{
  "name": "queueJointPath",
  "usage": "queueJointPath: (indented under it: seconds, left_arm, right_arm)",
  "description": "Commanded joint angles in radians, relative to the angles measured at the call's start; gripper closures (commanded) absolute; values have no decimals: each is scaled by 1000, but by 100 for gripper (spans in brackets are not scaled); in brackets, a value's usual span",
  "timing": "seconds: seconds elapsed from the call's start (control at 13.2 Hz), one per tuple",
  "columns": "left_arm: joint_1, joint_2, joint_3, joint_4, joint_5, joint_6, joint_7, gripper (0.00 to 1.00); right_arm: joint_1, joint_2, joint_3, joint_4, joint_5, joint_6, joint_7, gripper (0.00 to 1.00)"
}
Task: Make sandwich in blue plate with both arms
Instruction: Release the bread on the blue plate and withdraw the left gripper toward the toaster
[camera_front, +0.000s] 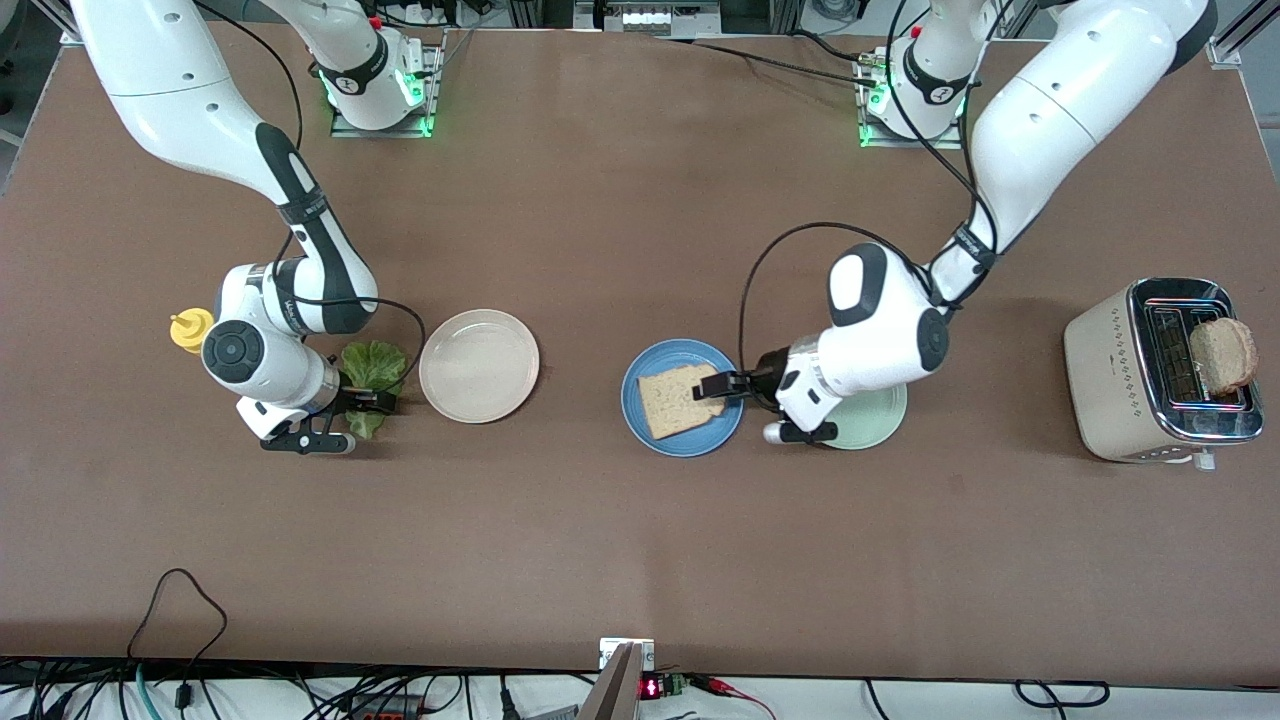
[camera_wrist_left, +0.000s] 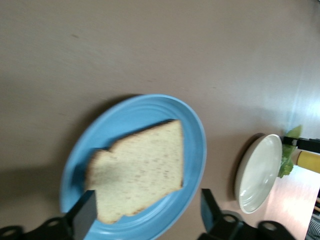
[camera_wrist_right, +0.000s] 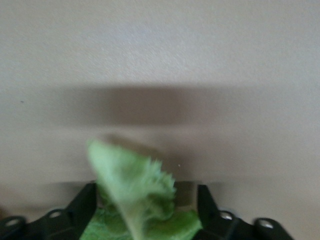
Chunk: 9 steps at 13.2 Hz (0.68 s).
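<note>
Left gripper (camera_front: 722, 385) released, fingers apart over toast slice (camera_front: 682, 399) on blue plate (camera_front: 640, 425). Right gripper (camera_front: 372, 402) w/ fingers spread around lettuce leaf (camera_front: 373, 365).

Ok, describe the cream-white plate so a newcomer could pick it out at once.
Start at the right arm's end of the brown table, where the right gripper is at a lettuce leaf. The cream-white plate lies right beside that leaf, toward the table's middle. Unlike the blue plate with its bread slice, it is empty and pale.
</note>
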Motion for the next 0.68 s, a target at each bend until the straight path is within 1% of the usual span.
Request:
queueJointPath:
  seconds: [0.0, 0.08, 0.15, 0.23, 0.3, 0.38, 0.53, 0.61]
  left_arm:
    - [45, -55, -10, -42, -29, -36, 61, 0]
    - [49, -93, -7, -54, -23, -44, 61, 0]
    - [49, -141, 1, -53, -17, -94, 61, 0]
    - [49, -196, 36, -42, 18, -164, 61, 0]
    - [49, -254, 65, -28, 115, -227, 60, 0]
    - [58, -299, 77, -19, 209, -280, 58, 0]
    - [88, -370, 80, -14, 335, -349, 58, 0]
    - [101, -394, 79, 18, 406, -402, 60, 0]
  right_arm:
    - [2, 9, 2, 42, 7, -22, -8, 84]
    - [2, 9, 2, 46, 7, -34, -8, 96]
    - [1, 7, 2, 49, 7, -39, -8, 100]
    - [1, 6, 0, 49, 7, -43, -8, 100]
    - [1, 4, 1, 51, 6, -46, -8, 100]
    - [1, 1, 2, 52, 6, -51, -8, 100]
    - [2, 1, 2, 75, 6, -92, -8, 100]
    - [2, -5, 2, 89, 7, -120, -8, 100]
